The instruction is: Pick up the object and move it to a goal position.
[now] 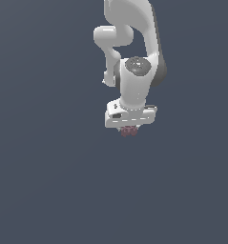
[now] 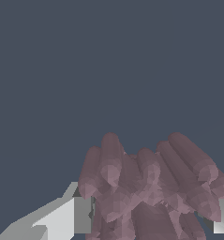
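One maroon object (image 1: 129, 130), a bumpy clump, sits between the two fingers (image 2: 62, 218) of the single white gripper (image 1: 129, 127), whose jaws are closed on it.

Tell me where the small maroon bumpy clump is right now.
In the exterior view, the maroon bumpy clump sits just below the white gripper, near the frame's centre; the wrist view shows it between the grey fingers.
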Robot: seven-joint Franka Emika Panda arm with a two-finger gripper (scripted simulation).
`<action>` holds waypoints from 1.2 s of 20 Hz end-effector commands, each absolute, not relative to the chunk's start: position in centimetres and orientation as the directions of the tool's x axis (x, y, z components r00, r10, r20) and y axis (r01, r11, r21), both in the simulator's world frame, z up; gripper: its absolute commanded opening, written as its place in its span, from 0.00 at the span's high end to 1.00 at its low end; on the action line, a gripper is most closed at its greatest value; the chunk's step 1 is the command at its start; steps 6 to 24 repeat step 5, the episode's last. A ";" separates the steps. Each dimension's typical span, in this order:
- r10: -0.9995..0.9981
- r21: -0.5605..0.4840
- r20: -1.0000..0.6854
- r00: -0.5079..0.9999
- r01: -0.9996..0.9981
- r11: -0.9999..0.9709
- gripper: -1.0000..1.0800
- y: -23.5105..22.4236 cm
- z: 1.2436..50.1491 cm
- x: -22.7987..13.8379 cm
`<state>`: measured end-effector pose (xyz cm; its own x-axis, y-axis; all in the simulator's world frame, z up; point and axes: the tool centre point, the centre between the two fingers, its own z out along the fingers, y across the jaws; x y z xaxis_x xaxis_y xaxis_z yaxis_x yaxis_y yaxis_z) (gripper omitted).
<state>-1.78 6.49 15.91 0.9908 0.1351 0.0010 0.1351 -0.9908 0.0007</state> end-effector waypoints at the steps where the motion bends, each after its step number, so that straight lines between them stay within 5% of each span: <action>1: 0.134 0.001 0.000 0.991 0.134 -0.991 1.00 7.2 16.7 -2.1; 24: 0.134 0.000 0.000 0.991 0.134 -0.991 1.00 7.6 17.1 -2.2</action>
